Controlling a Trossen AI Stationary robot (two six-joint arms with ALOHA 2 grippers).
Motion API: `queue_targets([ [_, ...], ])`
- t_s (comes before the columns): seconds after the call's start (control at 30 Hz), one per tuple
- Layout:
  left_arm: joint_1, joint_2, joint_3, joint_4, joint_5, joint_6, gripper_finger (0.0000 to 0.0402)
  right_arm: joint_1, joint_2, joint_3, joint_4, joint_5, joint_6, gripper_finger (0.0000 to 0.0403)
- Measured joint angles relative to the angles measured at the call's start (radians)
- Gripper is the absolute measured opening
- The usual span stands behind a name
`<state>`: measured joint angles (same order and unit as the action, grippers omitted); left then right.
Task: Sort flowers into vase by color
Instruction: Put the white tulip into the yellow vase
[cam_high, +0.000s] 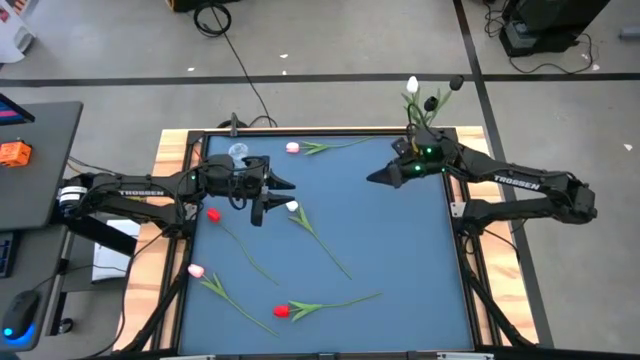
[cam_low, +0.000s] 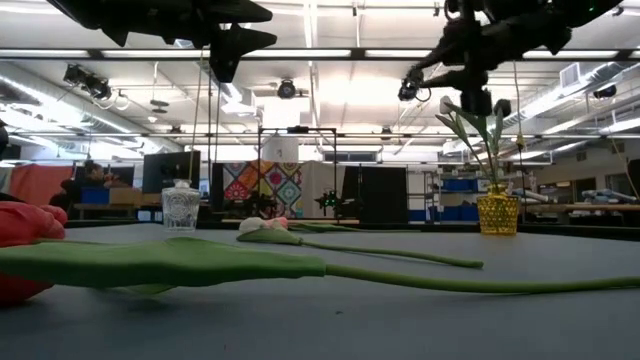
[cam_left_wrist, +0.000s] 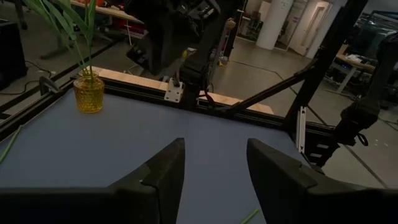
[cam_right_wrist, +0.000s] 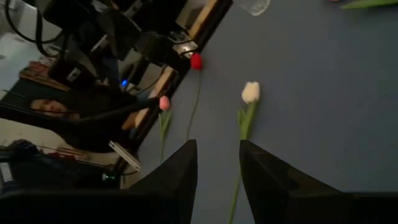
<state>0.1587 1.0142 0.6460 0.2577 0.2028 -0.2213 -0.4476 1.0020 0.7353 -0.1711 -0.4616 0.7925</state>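
Currently both pincers hang released, left pincer (cam_high: 283, 184) above the white tulip (cam_high: 292, 207), right pincer (cam_high: 372, 177) near the yellow vase (cam_low: 497, 213); a skewed descent could pinch only a leaf.

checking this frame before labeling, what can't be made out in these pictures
- Clear glass vase, high view: the left claw and its arm overlap it, so its contents cannot be told.
- Red tulip, low view: cut off by the left edge.
- Black tulip in the yellow vase, high view: too small to show detail.
- Person, right wrist view: partly hidden behind the left arm.
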Motion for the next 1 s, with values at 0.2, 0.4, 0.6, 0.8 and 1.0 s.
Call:
queue_targets([
  [0.2, 0.000, 0.000, 0.000, 0.000, 0.000, 0.000, 0.0178, 0.091, 0.029, 0.000, -0.012, 0.089, 0.063, 0.0128],
  [0.4, 0.000, 0.000, 0.000, 0.016, 0.000, 0.000, 0.0178, 0.228, 0.028, 0.000, -0.047, 0.277, 0.134, 0.0128],
  [0.6, 0.000, 0.000, 0.000, 0.016, 0.000, -0.004, 0.0178, 0.352, 0.028, 0.000, -0.094, 0.451, 0.234, 0.0128],
  [0.8, -0.004, 0.000, 0.000, 0.021, 0.000, -0.170, 0.0178, 0.434, -0.001, 0.000, -0.128, 0.552, 0.301, 0.0128],
  [1.0, -0.006, 0.000, 0.000, 0.024, 0.000, -0.209, 0.0178, 0.466, 0.028, 0.001, -0.210, 0.566, 0.307, 0.0128],
])
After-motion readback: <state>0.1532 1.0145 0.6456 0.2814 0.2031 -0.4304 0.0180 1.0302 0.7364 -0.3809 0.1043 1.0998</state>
